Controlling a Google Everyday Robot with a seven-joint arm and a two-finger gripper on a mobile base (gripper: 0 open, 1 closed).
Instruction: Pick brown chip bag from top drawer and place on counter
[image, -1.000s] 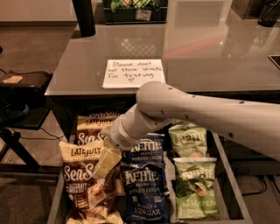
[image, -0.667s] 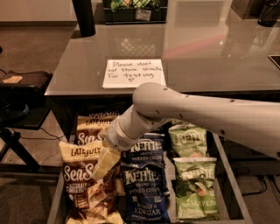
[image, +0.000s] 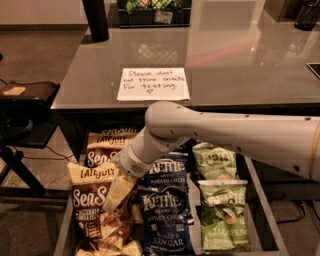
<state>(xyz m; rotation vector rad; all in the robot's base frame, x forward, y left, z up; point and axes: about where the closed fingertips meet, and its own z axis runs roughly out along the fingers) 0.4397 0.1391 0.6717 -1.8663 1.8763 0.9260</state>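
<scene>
The top drawer (image: 263, 210) stands open below the counter (image: 225, 65), holding three rows of chip bags. The left row has brown chip bags with cream "LATE JULY" bands: one at the front (image: 90, 202) and one behind it (image: 102, 150). My gripper (image: 118, 192) hangs from the white arm (image: 225, 132), which reaches in from the right. It points down onto the right side of the front brown bag, at the seam with the blue row. The gripper hides part of that bag.
Blue Kettle bags (image: 162, 210) fill the middle row and green bags (image: 222, 215) the right row. A white handwritten note (image: 153, 83) lies on the counter's near edge. A black post (image: 95, 20) and a crate (image: 152, 10) stand at the back. A dark chair (image: 25, 100) is at left.
The arm's wrist has moved a little to the left and down, bringing the gripper closer onto the front brown bag. The bags have not visibly moved.
</scene>
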